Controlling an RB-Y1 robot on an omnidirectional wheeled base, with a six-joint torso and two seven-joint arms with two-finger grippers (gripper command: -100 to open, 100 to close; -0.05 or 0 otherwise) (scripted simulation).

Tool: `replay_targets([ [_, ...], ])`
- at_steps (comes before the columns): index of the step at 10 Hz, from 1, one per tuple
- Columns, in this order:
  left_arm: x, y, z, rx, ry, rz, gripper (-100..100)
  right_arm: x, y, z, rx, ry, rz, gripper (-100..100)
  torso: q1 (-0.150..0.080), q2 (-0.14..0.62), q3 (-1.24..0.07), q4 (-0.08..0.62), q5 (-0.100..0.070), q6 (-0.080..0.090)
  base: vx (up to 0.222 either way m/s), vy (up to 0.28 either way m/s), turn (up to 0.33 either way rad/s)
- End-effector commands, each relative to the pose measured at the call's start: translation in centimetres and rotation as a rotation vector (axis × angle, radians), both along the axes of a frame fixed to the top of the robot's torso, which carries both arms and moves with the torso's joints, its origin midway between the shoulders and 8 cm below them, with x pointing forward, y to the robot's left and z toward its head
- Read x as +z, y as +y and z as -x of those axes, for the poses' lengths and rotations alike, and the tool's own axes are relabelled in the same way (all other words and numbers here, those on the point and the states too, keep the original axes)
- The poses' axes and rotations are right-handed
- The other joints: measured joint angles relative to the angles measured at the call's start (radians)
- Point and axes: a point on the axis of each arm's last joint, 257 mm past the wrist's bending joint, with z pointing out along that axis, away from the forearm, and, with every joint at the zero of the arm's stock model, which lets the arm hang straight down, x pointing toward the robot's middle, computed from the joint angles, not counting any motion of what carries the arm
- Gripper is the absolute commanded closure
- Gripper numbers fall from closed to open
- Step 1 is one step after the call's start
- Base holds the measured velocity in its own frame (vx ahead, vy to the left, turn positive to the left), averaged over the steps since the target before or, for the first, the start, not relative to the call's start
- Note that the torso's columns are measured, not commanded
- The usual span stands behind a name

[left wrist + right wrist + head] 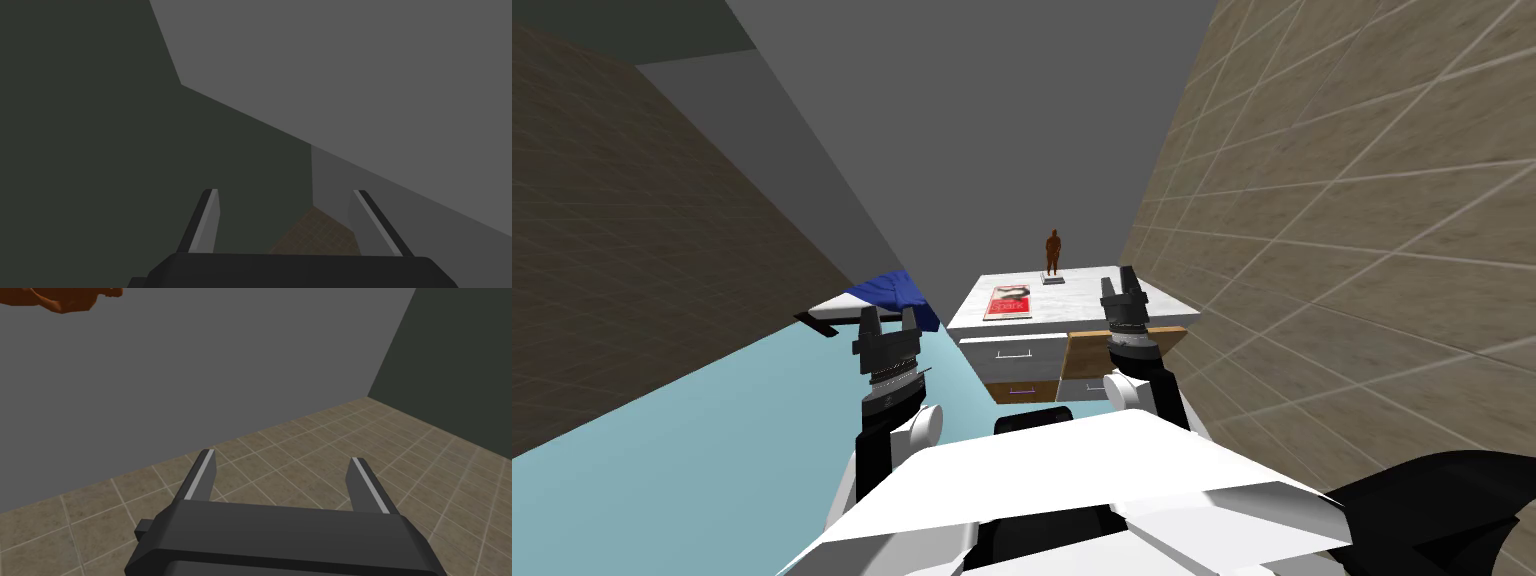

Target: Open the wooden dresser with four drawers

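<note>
The dresser stands ahead of me against the tiled wall on the right, with a white top and drawer fronts in grey and wood brown. A grey drawer front with a thin handle faces me, and a brown one sits below it. My right gripper is raised in front of the dresser's right half, open and holding nothing. Left of the dresser my left gripper is also raised, open and holding nothing.
On the dresser top lie a red book and a brown figurine, whose edge appears in the right wrist view. A blue cloth lies on a white surface to the left. The floor is light blue.
</note>
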Motion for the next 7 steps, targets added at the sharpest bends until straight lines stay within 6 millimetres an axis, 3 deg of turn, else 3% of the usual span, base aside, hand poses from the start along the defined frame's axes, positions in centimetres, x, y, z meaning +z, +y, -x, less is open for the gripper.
replay_targets([
  [1,0.0,0.0,0.0,0.0,0.0,0.0,0,0.0,0.0,0.0,0.0,0.0,0.0,0,0.0,0.04,-0.082,0.041,0.0,0.0,0.0,0.0,0.0],
  [7,0.01,0.0,0.01,0.0,0.0,0.0,0,0.01,0.0,0.01,0.0,0.0,0.0,0,0.0,0.47,-0.939,0.47,0.0,0.0,0.0,0.0,0.0],
])
